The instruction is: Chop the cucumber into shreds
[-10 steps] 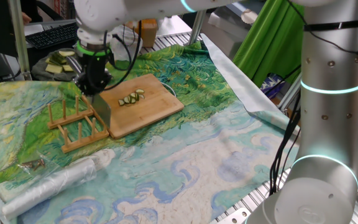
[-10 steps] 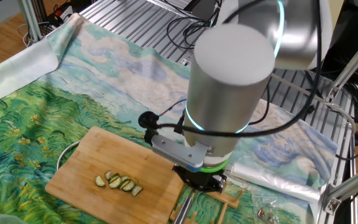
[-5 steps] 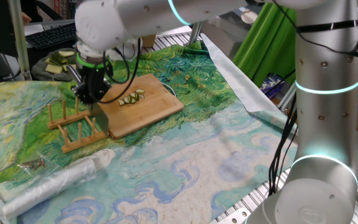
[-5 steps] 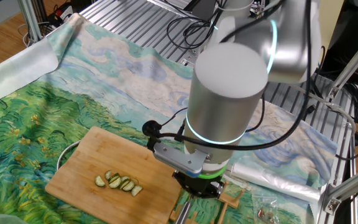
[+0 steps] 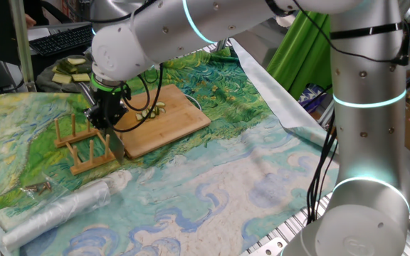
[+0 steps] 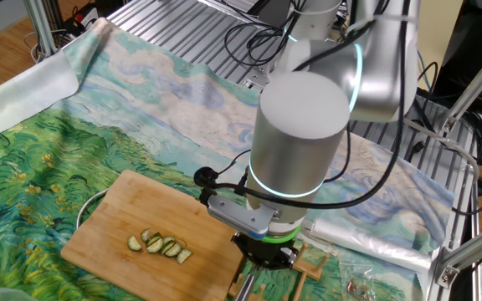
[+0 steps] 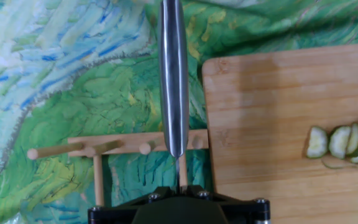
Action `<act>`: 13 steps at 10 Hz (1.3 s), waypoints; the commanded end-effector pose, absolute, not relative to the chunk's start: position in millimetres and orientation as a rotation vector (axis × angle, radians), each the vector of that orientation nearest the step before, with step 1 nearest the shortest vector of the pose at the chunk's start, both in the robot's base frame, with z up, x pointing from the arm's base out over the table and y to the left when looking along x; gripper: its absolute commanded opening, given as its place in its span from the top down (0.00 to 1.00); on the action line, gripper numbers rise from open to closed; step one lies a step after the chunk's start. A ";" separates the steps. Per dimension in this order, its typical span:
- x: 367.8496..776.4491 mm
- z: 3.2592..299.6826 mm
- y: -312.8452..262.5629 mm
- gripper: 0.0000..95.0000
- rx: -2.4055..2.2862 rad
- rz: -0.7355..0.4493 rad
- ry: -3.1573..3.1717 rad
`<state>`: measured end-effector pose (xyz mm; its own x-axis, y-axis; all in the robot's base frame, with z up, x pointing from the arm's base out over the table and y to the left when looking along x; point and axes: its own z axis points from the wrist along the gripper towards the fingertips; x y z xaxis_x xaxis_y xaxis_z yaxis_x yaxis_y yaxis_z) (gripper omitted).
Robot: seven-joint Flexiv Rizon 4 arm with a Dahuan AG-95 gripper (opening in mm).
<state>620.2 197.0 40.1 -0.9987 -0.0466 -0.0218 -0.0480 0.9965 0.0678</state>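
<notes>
Steel knife (image 7: 173, 74) has sunk nearer the rack (image 7: 104, 149).

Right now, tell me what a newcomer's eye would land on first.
The silver arm's hand holding a knife blade-down over the wooden peg rack, just beside the cutting board. Then the row of cucumber slices on that board, all atop a vivid painted tablecloth.

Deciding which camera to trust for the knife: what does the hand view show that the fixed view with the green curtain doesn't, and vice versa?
Only the hand view shows the knife blade edge-on, hanging over the wooden rack, beside the cutting board. Only the curtain view shows a plate of cucumber slabs and a plastic roll. Both show rack, board and the cucumber slices.
</notes>
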 end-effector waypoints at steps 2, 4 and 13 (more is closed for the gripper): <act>621.3 36.0 197.0 1.00 -0.074 0.114 3.109; 621.4 36.2 197.1 1.00 -0.072 0.116 3.111; 621.4 36.2 197.1 1.00 -0.026 0.107 3.113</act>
